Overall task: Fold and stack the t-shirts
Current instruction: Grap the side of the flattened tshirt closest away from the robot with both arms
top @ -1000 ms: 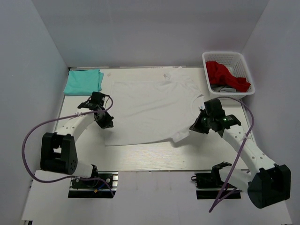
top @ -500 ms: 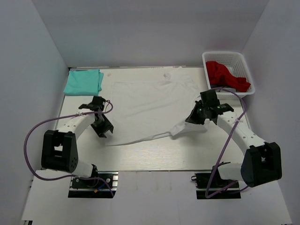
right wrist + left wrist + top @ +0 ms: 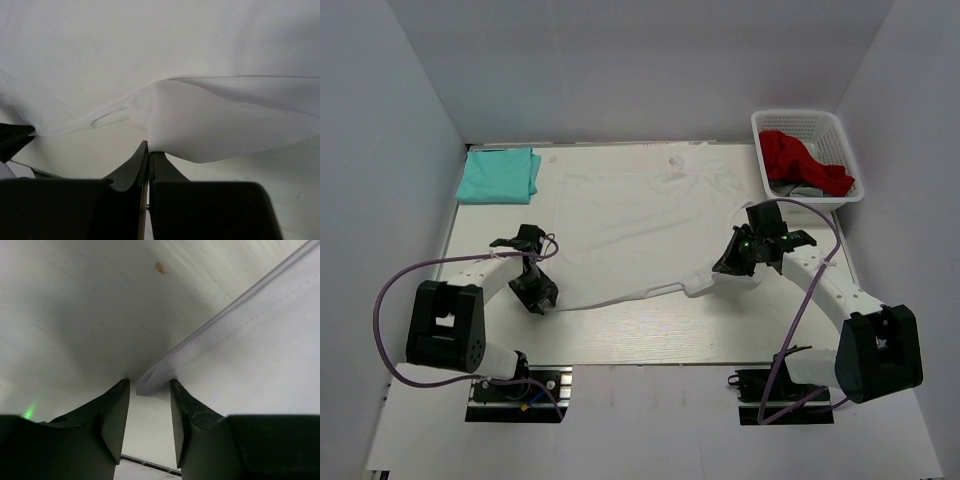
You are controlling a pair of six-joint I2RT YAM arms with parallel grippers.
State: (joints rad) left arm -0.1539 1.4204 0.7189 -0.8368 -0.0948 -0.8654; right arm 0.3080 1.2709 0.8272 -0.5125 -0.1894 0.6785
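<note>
The white t-shirt (image 3: 635, 220) lies spread out on the table, neck at the right side. My left gripper (image 3: 536, 296) is at its near left corner. In the left wrist view the left gripper (image 3: 149, 384) is open, with the shirt's corner (image 3: 152, 381) between the fingertips. My right gripper (image 3: 726, 267) is shut on the shirt's right side and holds a fold of it just above the table. The right wrist view shows the right gripper (image 3: 149, 148) pinching that white fold (image 3: 210, 125). The mint-teal t-shirt (image 3: 498, 175) lies folded at the far left corner.
A white basket (image 3: 800, 114) with a red cloth (image 3: 802, 160) and a grey cloth stands at the far right. Grey walls close in the table at the back and both sides. Purple cables loop beside both arms.
My left gripper has moved nearer along the shirt's left edge to its near corner. My right gripper has drawn the shirt's right side inward, bunching the near right edge.
</note>
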